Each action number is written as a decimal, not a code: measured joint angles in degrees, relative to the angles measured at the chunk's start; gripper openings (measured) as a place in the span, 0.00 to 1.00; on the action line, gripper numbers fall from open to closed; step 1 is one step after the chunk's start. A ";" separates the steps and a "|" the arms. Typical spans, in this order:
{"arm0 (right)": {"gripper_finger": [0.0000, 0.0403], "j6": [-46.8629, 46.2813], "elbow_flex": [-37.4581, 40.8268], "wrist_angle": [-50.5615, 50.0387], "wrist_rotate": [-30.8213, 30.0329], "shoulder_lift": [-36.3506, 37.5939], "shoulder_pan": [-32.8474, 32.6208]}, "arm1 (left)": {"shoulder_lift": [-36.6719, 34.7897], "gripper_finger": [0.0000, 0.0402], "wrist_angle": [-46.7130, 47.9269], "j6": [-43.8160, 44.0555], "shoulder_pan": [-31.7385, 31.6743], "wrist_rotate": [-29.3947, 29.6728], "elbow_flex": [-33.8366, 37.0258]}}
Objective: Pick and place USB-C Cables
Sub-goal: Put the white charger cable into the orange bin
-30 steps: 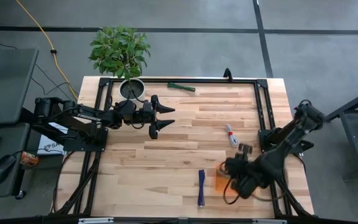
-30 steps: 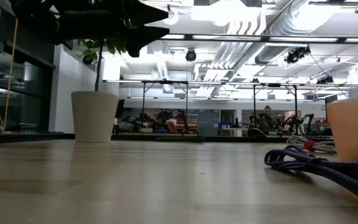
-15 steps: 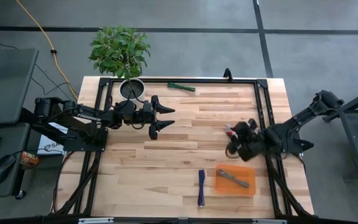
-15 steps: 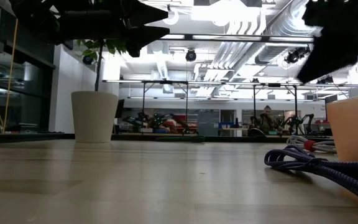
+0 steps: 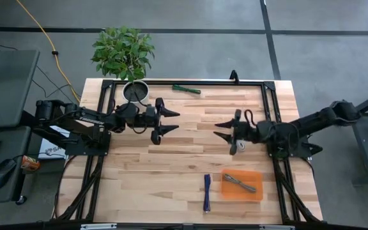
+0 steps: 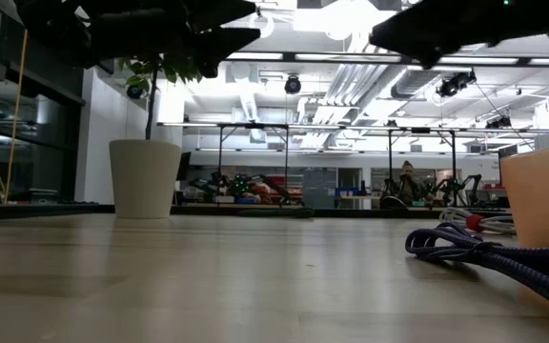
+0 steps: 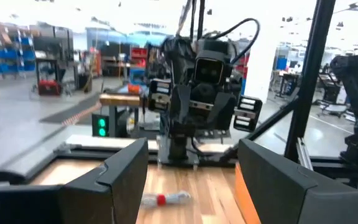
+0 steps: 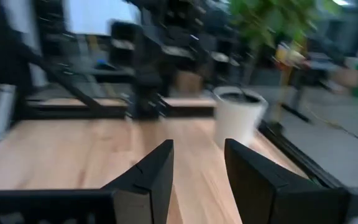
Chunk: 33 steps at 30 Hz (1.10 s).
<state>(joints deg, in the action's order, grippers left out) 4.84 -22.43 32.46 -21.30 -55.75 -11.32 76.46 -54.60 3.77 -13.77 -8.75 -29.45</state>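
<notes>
Right gripper [image 5: 224, 130]: hanging over the middle of the table [image 5: 190, 160], its fingers [image 8: 157, 171] sitting a bit apart with nothing between them, pointing across at the other arm.
Left gripper [image 5: 166, 122]: hovering over the table's left half near the plant pot [image 5: 135, 92], its fingers [image 7: 120, 177] spread wide and gripping nothing, facing the right arm head-on.
White-and-red cable [image 5: 234, 142]: lying on the wood just under the right gripper, mostly hidden from above. It's showing up as a small white bundle with a red band in the left wrist view [image 7: 165, 198].
Grey cable [image 5: 239, 182]: sitting slantwise inside the orange tray [image 5: 254, 177], which is resting near the table's front edge on the right side.
Dark blue cable [image 5: 206, 193]: stretching out straight on the table just left of the tray, apart from it. It's looking like a looped bundle beside the tray wall in the low view [image 6: 465, 250].
Green cable [image 5: 187, 89]: lying by the far edge, just right of the plant pot, well apart from both grippers.
Yellow cord [image 5: 40, 32]: running across the floor off past the table's far left corner.
</notes>
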 joint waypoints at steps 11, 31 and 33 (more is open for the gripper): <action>0.33 0.70 0.01 2.04 20.54 -0.08 11.86 | -0.01 0.57 0.73 0.57 1.51 0.42 0.00; 0.33 -12.28 -1.89 -9.14 13.55 0.38 12.43 | -0.01 0.57 0.77 1.18 2.35 0.59 0.00; 0.33 -16.50 -6.38 -24.63 10.58 0.43 12.42 | -0.01 0.57 0.76 1.94 2.35 0.59 0.00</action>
<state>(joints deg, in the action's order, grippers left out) -11.66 -28.81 7.83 -10.72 -55.32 1.10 76.44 -53.84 5.71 -11.42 -8.16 -29.45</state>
